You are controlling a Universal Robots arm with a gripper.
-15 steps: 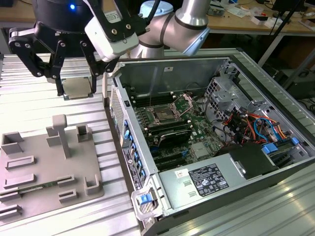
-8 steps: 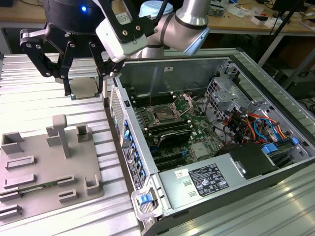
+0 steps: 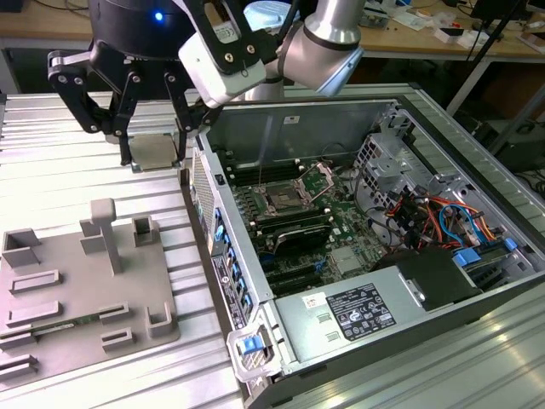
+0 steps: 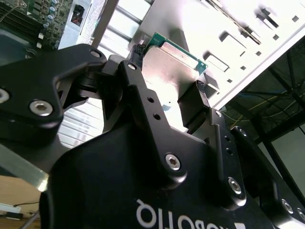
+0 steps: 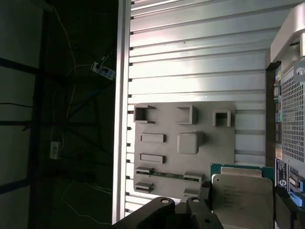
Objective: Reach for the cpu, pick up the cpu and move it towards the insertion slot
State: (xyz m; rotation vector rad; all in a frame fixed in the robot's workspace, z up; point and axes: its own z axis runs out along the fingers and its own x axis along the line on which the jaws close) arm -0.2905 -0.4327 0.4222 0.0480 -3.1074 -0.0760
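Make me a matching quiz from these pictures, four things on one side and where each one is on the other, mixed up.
Things:
1. cpu
2. slot
3. grey tray
4. gripper

Places:
A. on the board inside the open case
B. above the ribbed table, beside the case
C. flat on the table, at the exterior view's left
D. between the jaws

Pairs: 1-D, 2-A, 3-C, 4-B
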